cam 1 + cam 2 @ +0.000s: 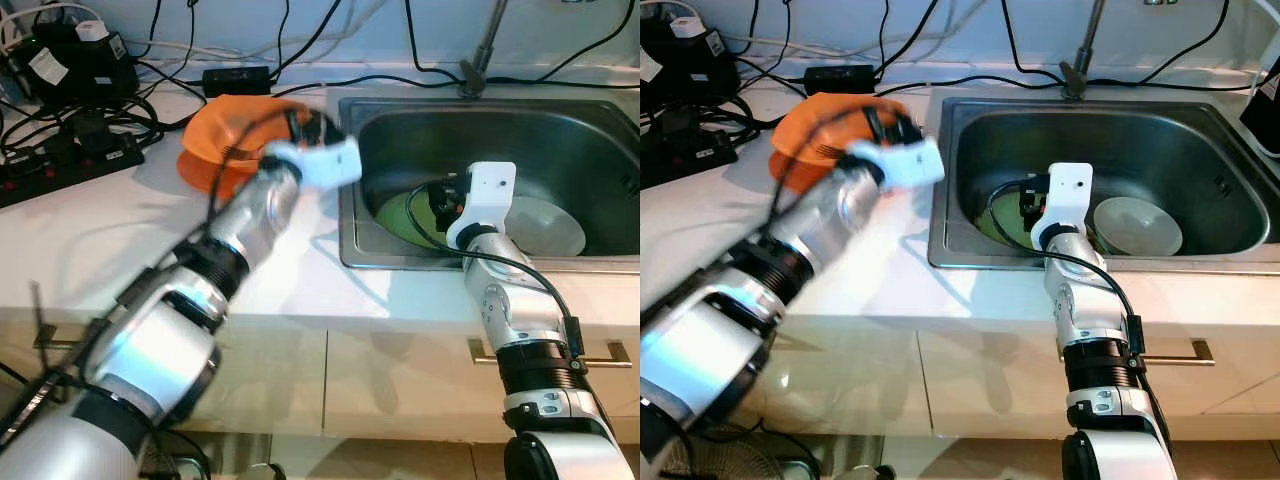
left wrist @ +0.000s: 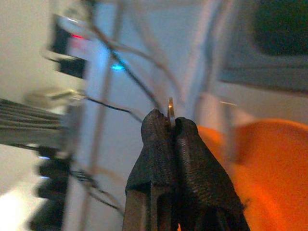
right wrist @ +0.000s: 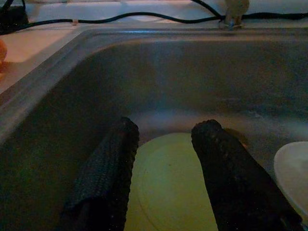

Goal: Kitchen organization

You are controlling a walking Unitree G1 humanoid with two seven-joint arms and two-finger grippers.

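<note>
Left eye: left gripper (image 1: pixel 318 128) sits over the counter (image 1: pixel 120 230) at the orange plate (image 1: pixel 225 140), about 11 o'clock from frame centre, just beside the sink (image 1: pixel 590 120) rim. Right gripper (image 1: pixel 440 200) is down inside the sink over the green plate (image 1: pixel 400 215), with a white plate (image 1: pixel 545 228) just at its 3 o'clock. Power strip (image 1: pixel 60 165) and cables lie at 10 o'clock, well apart from the plates.

Right eye: same layout; orange plate at 10 o'clock, green plate near centre under the right wrist.

Left wrist: fingers (image 2: pixel 159 144) pressed together, clenched on a thin item, likely a utensil; the orange plate glows beside them. Blurred, so it's probably moving.

Right wrist: fingers (image 3: pixel 108 173) spread wide, released, straddling the green plate, with nothing held.

Judgement: the step looks like taking the green plate. Do it well by dropping lower, catching the rim at 12 o'clock rather than the flat face, then closing firmly. Keep clear of the white plate. The left should keep its pinch level to avoid slipping.
</note>
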